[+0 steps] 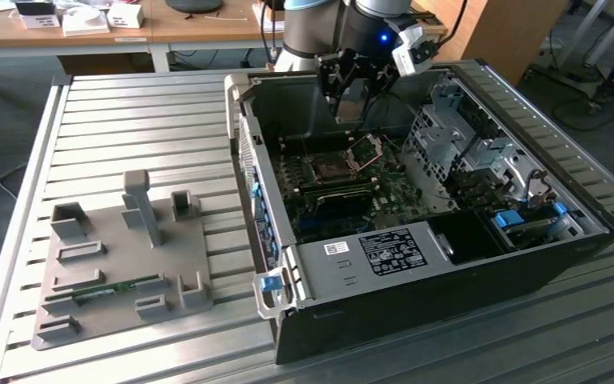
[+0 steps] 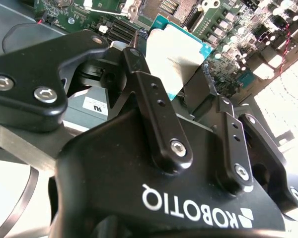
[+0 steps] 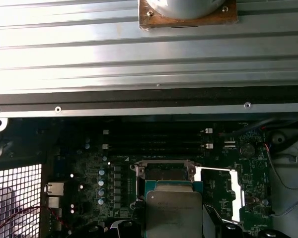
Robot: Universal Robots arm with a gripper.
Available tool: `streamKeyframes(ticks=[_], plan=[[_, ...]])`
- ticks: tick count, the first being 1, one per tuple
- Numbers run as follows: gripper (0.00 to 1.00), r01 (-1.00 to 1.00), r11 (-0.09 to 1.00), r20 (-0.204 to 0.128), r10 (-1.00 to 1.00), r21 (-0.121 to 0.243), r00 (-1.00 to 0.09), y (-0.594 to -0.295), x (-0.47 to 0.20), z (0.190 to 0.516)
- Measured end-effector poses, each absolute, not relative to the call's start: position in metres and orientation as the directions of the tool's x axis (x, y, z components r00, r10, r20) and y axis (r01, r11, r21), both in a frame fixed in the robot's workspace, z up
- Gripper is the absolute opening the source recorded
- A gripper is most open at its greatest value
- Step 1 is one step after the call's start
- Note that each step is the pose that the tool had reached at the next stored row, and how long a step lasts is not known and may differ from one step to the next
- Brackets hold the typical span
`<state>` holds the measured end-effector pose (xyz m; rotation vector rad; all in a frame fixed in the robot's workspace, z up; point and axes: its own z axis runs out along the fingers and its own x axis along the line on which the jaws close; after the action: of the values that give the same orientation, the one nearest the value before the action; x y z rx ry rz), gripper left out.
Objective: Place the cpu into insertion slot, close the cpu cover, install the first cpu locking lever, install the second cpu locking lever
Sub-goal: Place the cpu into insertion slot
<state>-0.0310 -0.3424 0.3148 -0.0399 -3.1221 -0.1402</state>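
My gripper hangs inside the open computer case, shut on the cpu, a flat square chip with a dull grey metal top. In the second wrist view the cpu sits between the two black fingers. It is held above the motherboard, a little over the insertion slot, a dark square socket with a metal rim. In the first wrist view the cpu overlaps the near side of the insertion slot. The cpu cover is swung open beside the socket and stands tilted up in the exterior view.
The black case lies on its side on a slatted aluminium table. Long black memory slots run beside the socket. A drive cage fills the case's right part. A grey fixture plate with a memory stick lies at the exterior view's left.
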Motion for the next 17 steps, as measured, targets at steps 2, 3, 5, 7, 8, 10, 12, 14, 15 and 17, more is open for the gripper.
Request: streamKeyframes(ticks=[2, 3, 5, 7, 8, 10, 12, 14, 15, 17], plan=[[0.54, 0.026, 0.996, 0.017, 0.025, 0.090, -1.000, -0.3424, -0.0310, 0.3135], [0.54, 0.026, 0.996, 0.017, 0.025, 0.089, -1.000, -0.3424, -0.0310, 0.3128], [0.54, 0.026, 0.996, 0.017, 0.025, 0.089, -1.000, -0.3424, -0.0310, 0.3115], [0.54, 0.026, 0.996, 0.017, 0.025, 0.089, -1.000, -0.3424, -0.0310, 0.3115], [0.54, 0.026, 0.996, 0.017, 0.025, 0.089, -1.000, -0.3424, -0.0310, 0.3114], [0.54, 0.026, 0.996, 0.017, 0.025, 0.089, -1.000, -0.3424, -0.0310, 0.3113], [0.54, 0.026, 0.996, 0.017, 0.025, 0.089, -1.000, -0.3424, -0.0310, 0.3112], [0.54, 0.026, 0.996, 0.017, 0.025, 0.090, -1.000, -0.3424, -0.0309, 0.3104], [0.54, 0.026, 0.996, 0.017, 0.025, 0.090, -1.000, -0.3424, -0.0310, 0.3100], [0.54, 0.026, 0.996, 0.017, 0.025, 0.089, -1.000, -0.3424, -0.0310, 0.3095]])
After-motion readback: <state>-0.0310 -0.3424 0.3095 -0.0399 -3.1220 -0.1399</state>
